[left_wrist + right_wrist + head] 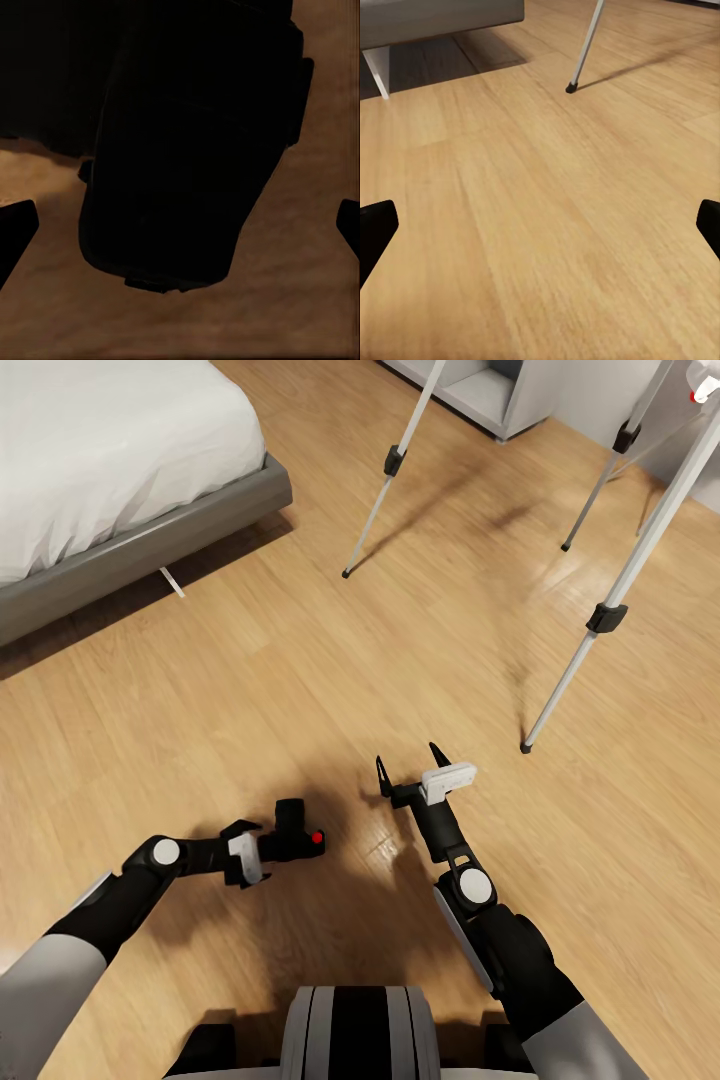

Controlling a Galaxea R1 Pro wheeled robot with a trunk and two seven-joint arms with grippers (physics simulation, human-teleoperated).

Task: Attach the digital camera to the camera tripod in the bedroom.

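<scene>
The digital camera (295,830) sat low and left of centre in the head view, just beyond the open left gripper (262,848), while the tripod (606,618) stood upper right, nearer the spread-open, empty right gripper (408,765).

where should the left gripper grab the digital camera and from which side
Grip the digital camera across its boxy black body, coming from the robot's left, where the left gripper sits. That probably leaves the stubby lens and the red button, on the far side, uncovered.
</scene>
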